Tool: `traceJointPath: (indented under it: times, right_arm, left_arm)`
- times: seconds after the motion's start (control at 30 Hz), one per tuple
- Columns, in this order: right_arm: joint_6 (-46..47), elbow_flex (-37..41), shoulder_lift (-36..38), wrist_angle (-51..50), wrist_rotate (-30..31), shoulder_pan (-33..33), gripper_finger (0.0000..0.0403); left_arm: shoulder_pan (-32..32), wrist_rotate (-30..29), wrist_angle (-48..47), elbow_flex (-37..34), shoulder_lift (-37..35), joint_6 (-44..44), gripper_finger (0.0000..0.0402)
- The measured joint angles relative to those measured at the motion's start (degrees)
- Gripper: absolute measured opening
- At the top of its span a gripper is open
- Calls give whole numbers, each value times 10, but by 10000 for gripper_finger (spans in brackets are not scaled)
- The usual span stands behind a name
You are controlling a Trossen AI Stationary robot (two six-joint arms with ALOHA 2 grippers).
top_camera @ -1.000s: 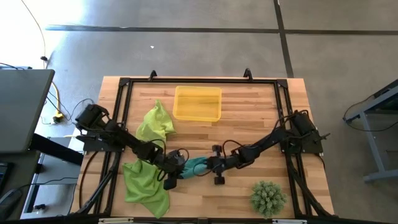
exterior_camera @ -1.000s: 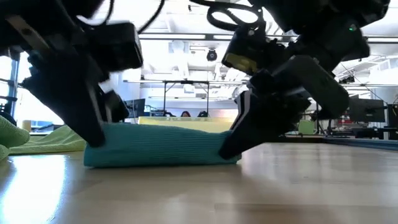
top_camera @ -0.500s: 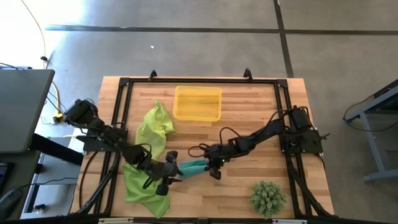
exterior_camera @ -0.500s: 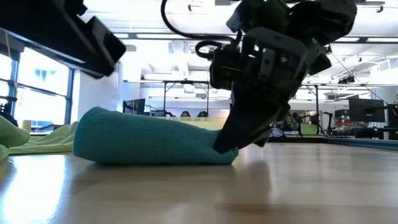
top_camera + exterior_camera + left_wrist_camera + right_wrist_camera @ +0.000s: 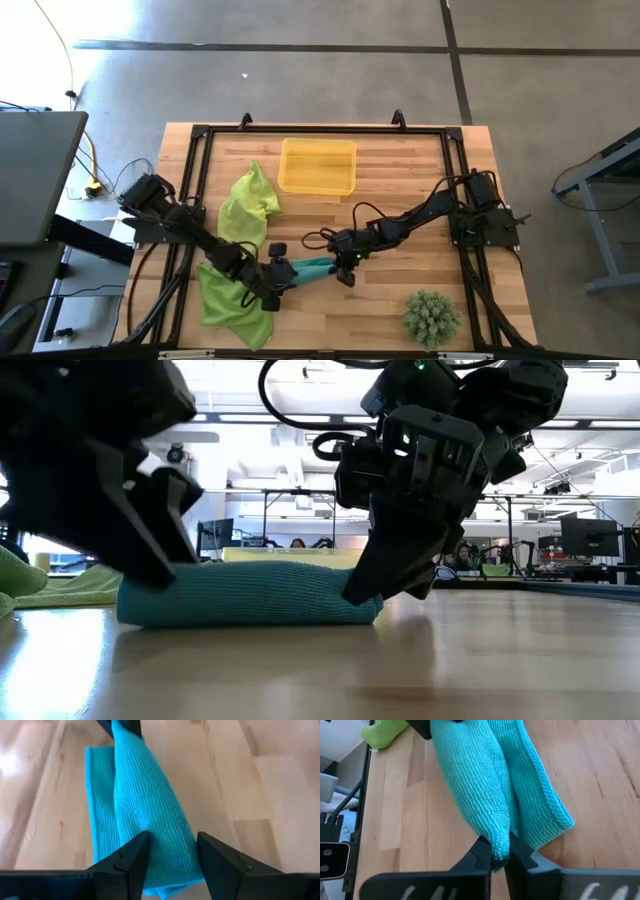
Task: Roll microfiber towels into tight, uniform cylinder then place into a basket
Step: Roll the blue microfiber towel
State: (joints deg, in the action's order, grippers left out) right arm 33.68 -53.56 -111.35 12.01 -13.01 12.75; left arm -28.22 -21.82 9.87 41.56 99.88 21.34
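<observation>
Between the two end effectors, on the wooden desk (image 5: 390, 310), lies the teal microfiber towel (image 5: 312, 268), rolled into a rough cylinder with a flat flap of the same cloth spread on the boards beside it. The right end effector (image 5: 500, 854) is clamped on one end of that roll, its two dark fingers pressed together with a pinch of teal fabric caught between them, as the right wrist view shows plainly. At the opposite end of the roll, the left end effector (image 5: 171, 851) stands with its fingers apart, one on each side of the cloth; the left wrist view shows the roll running between them, and whether the pads press on it cannot be told. From the low view, the roll rests flat on the desk with the left end effector (image 5: 150, 550) over one end and the right end effector (image 5: 375, 585) angled down onto the other. Beyond the left end effector, on the side away from the teal roll, one lime-green towel (image 5: 232, 300) lies spread and rumpled near the desk's front edge, and a second lime-green towel (image 5: 250, 200) sits bunched farther back. The yellow basket (image 5: 318, 166) is well apart from both end effectors, toward the far edge of the desk. A spiky green ball-shaped plant (image 5: 431, 317) stands near the front edge, off to the right end effector's outer side.
</observation>
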Motion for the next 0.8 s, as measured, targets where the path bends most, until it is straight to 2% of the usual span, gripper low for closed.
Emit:
traceJointPath:
  times: [0.17,0.37,0.5,0.7,0.8]
  right_arm:
    - [-34,1,0,7,2,0,26]
    - [-110,2,15,12,8,-11,101]
    - [-170,3,44,-21,6,-23,138]
    - [-303,2,103,-45,11,-11,161]
    - [-370,2,128,-38,44,16,161]
  left_arm:
    - [-10,17,5,1,18,47,159]
    - [-20,14,15,2,43,67,159]
    - [-19,14,15,3,51,70,159]
    - [-19,12,13,2,51,70,159]
    - [-19,12,13,2,51,70,159]
